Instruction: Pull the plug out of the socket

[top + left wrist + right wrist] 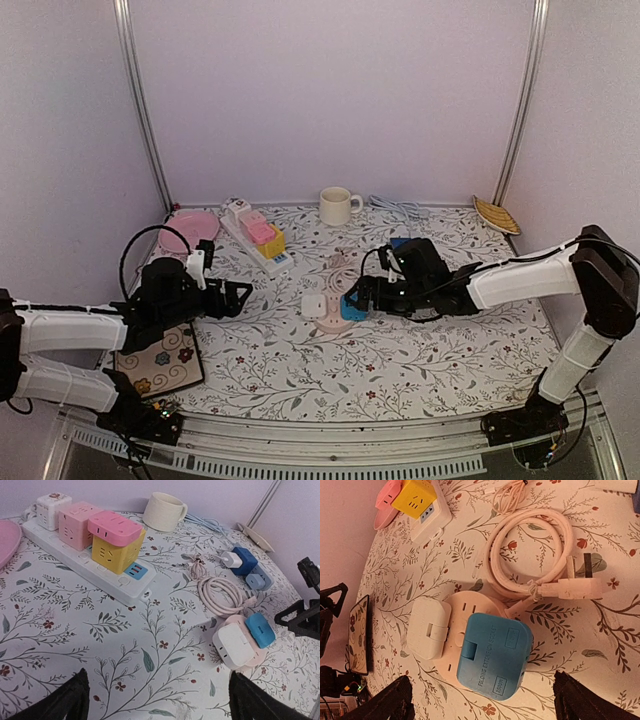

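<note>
A round pink socket (465, 605) lies on the floral tablecloth mid-table, with its pink cord (530, 555) coiled behind it. Two plugs sit in it side by side: a white one (427, 627) and a blue one (495, 655) marked "folding extension socket". My right gripper (482, 685) hovers just over the blue plug (352, 308), open, its fingers wide on either side and touching nothing. My left gripper (157, 680) is open over bare cloth, a short way left of the white plug (233, 645) and the socket (257, 655).
A white power strip (258, 238) carrying pink and yellow cube adapters lies at the back left beside a pink plate (190, 230). A cream mug (338, 205), a grey cable (400, 208) and a wooden dish (497, 215) line the back. A patterned mat (160, 360) sits near left.
</note>
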`<state>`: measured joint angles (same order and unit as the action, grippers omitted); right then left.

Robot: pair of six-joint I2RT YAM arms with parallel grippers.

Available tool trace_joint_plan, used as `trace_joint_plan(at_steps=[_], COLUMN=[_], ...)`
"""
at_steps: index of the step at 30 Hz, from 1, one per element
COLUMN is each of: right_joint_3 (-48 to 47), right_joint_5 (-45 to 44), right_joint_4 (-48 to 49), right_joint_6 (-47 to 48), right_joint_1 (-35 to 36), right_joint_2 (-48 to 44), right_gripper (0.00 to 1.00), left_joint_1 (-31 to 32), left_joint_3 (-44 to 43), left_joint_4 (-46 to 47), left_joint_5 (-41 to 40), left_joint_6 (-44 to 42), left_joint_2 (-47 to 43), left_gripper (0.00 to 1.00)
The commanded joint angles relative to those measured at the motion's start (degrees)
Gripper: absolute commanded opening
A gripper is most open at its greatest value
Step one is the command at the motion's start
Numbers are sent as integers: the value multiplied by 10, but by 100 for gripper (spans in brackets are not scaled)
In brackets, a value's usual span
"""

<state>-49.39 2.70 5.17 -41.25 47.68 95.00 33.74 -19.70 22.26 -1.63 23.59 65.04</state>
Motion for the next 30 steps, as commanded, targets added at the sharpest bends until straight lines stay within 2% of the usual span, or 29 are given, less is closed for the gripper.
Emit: trace_joint_plan(at_steps=[1, 9, 14, 21, 27, 30], right_joint_3=[3, -43, -57, -49, -5, 0], right_joint_5=[102, 194, 214, 248, 252, 253], right_joint_4=[55, 89, 124, 179, 210, 214], right_joint_6=[22, 14, -18, -59, -78, -80], right_joint_1=[-49, -67, -67, -67, -66, -66], right_joint_2=[29, 112, 146, 161, 132, 129], right_gripper=[100, 95, 90, 70, 53, 45], left_joint_1=[5, 5, 5, 4, 5, 5], left_joint_3=[3, -1, 2, 8, 0, -5], left_joint_4=[22, 29, 43, 73, 73, 101], left_joint_5=[21, 39, 68, 126, 168, 187], left_joint_6=[-8, -10, -11, 5, 87, 137], left_joint_2=[8, 22, 29, 47, 78, 118], left_gripper=[97, 97, 97, 93, 91, 91])
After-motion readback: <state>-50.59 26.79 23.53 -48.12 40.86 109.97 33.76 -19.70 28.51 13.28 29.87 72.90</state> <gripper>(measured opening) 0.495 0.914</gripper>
